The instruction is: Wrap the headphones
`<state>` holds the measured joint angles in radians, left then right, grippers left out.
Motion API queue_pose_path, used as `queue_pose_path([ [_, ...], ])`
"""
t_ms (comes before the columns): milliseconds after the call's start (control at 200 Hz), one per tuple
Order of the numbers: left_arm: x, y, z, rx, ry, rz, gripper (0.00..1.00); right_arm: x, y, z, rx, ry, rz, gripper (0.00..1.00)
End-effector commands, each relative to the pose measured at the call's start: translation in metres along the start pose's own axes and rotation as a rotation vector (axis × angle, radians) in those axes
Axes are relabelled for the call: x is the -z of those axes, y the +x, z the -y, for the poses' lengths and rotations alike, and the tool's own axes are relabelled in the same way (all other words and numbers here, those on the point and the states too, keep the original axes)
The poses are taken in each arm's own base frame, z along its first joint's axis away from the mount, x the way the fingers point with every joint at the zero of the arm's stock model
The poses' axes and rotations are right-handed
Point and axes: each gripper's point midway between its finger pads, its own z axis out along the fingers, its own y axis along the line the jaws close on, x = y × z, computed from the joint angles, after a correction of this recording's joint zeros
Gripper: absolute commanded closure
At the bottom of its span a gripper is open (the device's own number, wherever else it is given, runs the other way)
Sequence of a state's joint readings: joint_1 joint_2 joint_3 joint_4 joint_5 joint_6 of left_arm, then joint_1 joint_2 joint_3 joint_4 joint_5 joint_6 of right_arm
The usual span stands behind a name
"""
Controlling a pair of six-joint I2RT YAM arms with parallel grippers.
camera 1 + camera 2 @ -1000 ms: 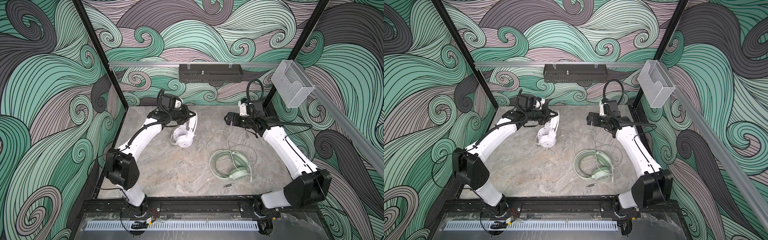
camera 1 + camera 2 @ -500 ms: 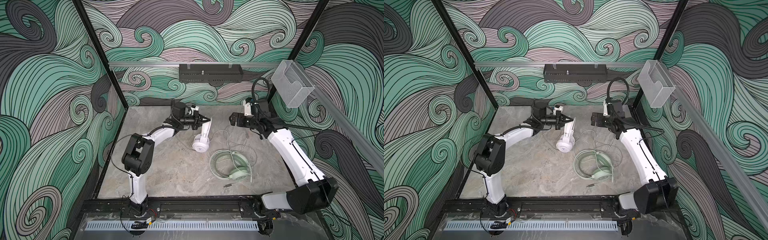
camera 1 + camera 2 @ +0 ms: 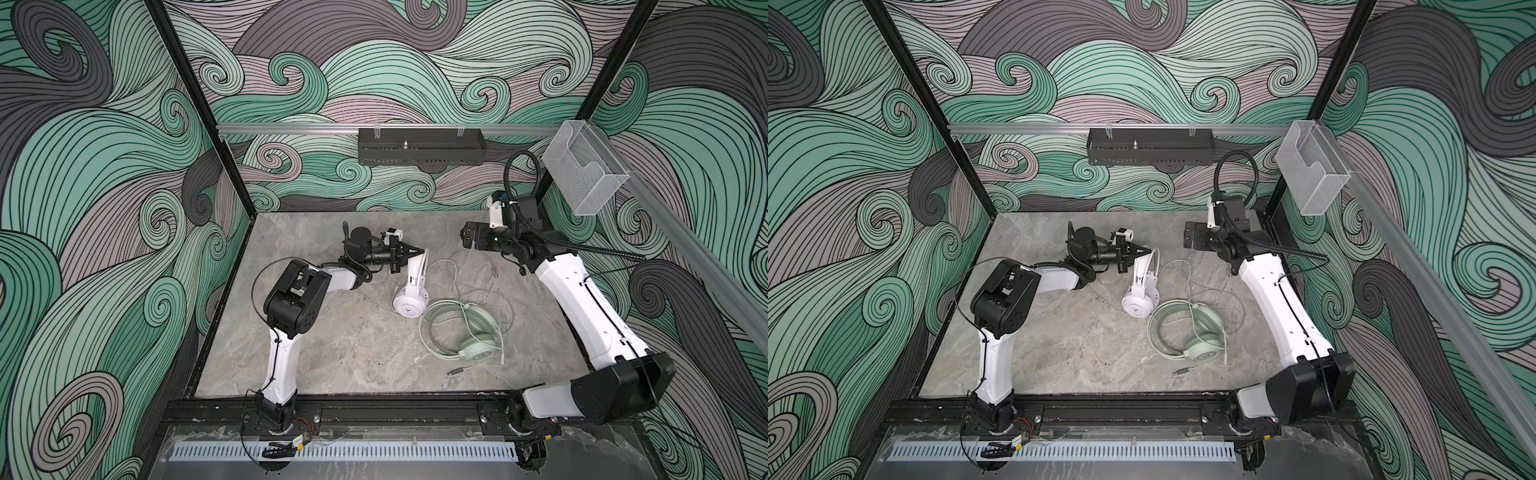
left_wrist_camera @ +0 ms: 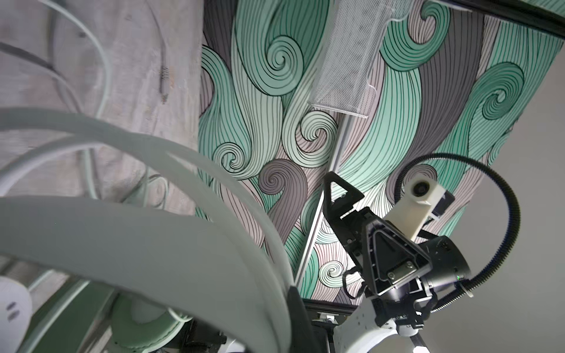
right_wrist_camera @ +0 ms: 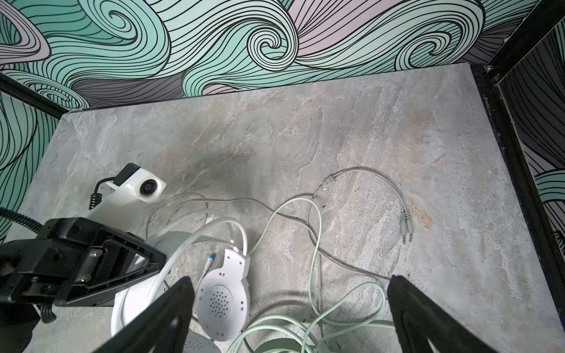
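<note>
The white headphones (image 3: pixel 409 305) hang tilted near the table's middle, their lower earcup on the table. My left gripper (image 3: pixel 415 251) is shut on their headband (image 4: pixel 137 244). The mint green headphones (image 3: pixel 478 347) lie flat just to the right. Their thin cable (image 3: pixel 457 282) loops loosely over the table and crosses the white set's cable. My right gripper (image 3: pixel 467 239) hovers open at the back right, above the cables, holding nothing. In the right wrist view its wide-apart fingers (image 5: pixel 165 314) frame a white earcup (image 5: pixel 221 302) and mint cable loops.
The white cable's twin plugs (image 5: pixel 406 226) lie on the table near the right wall. A single jack plug (image 3: pixel 455 371) rests near the front edge. A black tray (image 3: pixel 419 151) hangs on the back rail. A silvery wire-mesh box (image 3: pixel 584 174) hangs on the right rail.
My left arm has swung the white headphones rightward and nearer, up against the mint set, folding its elbow. The right gripper has shifted slightly to the right and stays open.
</note>
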<state>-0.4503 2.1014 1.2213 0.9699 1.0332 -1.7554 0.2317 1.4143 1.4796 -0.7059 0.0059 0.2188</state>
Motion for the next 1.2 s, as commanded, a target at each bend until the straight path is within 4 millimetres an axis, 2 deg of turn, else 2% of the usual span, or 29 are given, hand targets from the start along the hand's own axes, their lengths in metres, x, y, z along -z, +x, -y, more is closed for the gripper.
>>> queue_pose_path([
  [0, 0.028, 0.002, 0.011, -0.075, -0.004, -0.006, 0.87, -0.002, -0.001, -0.001, 0.013, 0.013, -0.005, 0.01],
  [225, 0.083, -0.017, -0.015, -0.061, -0.069, 0.085, 0.45, -0.007, 0.000, -0.003, 0.009, 0.007, -0.016, 0.01],
  [330, 0.106, -0.021, -0.022, -0.055, -0.108, 0.116, 0.31, -0.007, -0.001, -0.005, 0.015, 0.004, -0.014, 0.01],
  [480, 0.139, -0.022, -0.021, -0.101, -0.224, 0.168, 0.24, -0.008, -0.001, -0.004, 0.017, 0.007, -0.017, 0.01],
  [620, 0.155, -0.007, -0.004, -0.194, -0.426, 0.170, 0.18, -0.009, 0.000, -0.007, 0.019, 0.004, -0.021, 0.01],
  [741, 0.171, 0.000, 0.014, -0.241, -0.587, 0.254, 0.09, -0.009, 0.002, -0.009, 0.017, -0.005, -0.024, 0.01],
  [801, 0.181, 0.002, 0.020, -0.258, -0.668, 0.306, 0.08, -0.010, 0.001, -0.014, 0.022, -0.026, -0.028, 0.01],
  [956, 0.209, 0.005, 0.016, -0.264, -0.791, 0.448, 0.07, -0.008, 0.002, -0.047, 0.082, -0.060, -0.097, 0.01],
  [1091, 0.235, 0.012, -0.003, -0.265, -0.903, 0.499, 0.07, 0.001, 0.005, -0.094, 0.206, -0.074, -0.104, 0.01],
  [1196, 0.246, 0.019, 0.001, -0.331, -0.953, 0.511, 0.07, 0.005, 0.016, -0.134, 0.309, -0.099, -0.125, 0.01],
])
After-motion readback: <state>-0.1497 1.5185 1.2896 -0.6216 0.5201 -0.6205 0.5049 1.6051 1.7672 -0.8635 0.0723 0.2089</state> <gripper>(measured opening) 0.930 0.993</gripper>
